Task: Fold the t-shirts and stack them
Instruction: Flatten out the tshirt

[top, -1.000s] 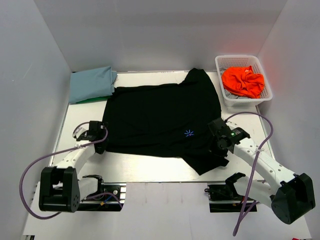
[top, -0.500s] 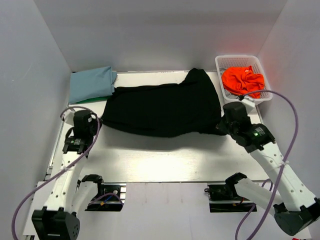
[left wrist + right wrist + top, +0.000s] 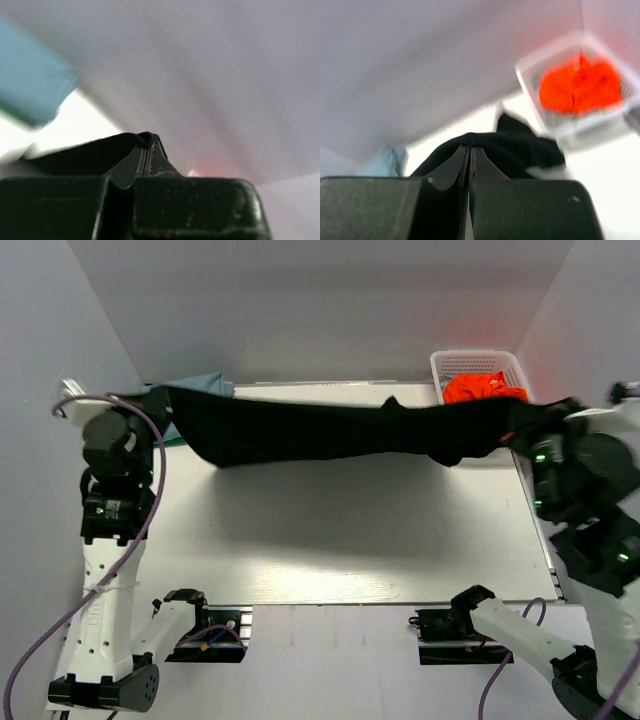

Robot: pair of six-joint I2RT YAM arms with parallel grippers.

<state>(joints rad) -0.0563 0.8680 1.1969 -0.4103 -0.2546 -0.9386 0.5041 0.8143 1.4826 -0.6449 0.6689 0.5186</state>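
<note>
- Fabric of the black t-shirt (image 3: 330, 430) is stretched in a long band across the upper middle of the top view. It is held above the desk (image 3: 330, 540) and sags slightly along its length.
- The left end effector (image 3: 146, 144), at the upper left of the top view, is clamped on the shirt's left end, with its fingers pressed together on black cloth.
- The right end effector (image 3: 470, 149), at the right edge, is likewise clamped on the shirt's right end.
- A light blue t-shirt (image 3: 200, 383) is partly hidden behind the black one at upper left.
- An orange t-shirt (image 3: 478, 388) is seen lying in the white basket (image 3: 470, 362) at upper right.
</note>
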